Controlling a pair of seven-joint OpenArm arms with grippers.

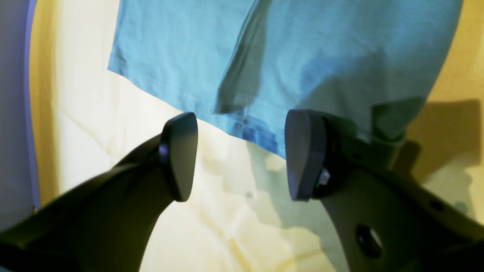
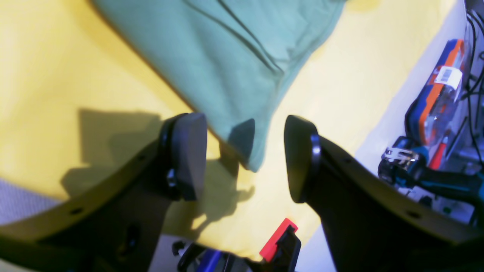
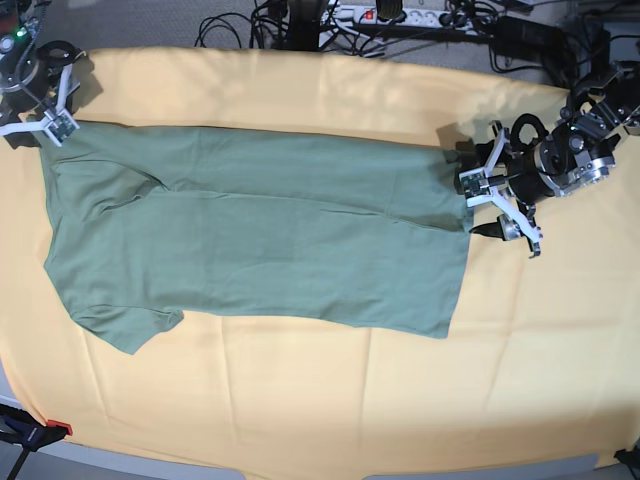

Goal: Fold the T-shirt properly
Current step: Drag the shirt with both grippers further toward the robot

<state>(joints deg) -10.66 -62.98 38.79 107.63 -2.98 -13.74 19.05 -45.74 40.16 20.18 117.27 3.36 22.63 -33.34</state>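
The sage-green T-shirt (image 3: 260,240) lies flat and sideways on the yellow-orange cloth (image 3: 330,400), hem to the right, one sleeve at the lower left. My left gripper (image 3: 493,206) is open at the hem's upper right corner. In the left wrist view the gripper (image 1: 242,156) straddles the hem edge of the shirt (image 1: 302,49), which looks bluish there. My right gripper (image 3: 48,103) is open at the shirt's far left top corner. In the right wrist view a corner of the shirt (image 2: 227,56) reaches between the open gripper's (image 2: 244,156) fingers.
Cables and a power strip (image 3: 400,15) lie beyond the cloth's back edge. A red-tipped clamp (image 3: 55,428) holds the front left corner and another shows in the right wrist view (image 2: 278,240). An orange and blue tool (image 2: 435,94) lies off the cloth.
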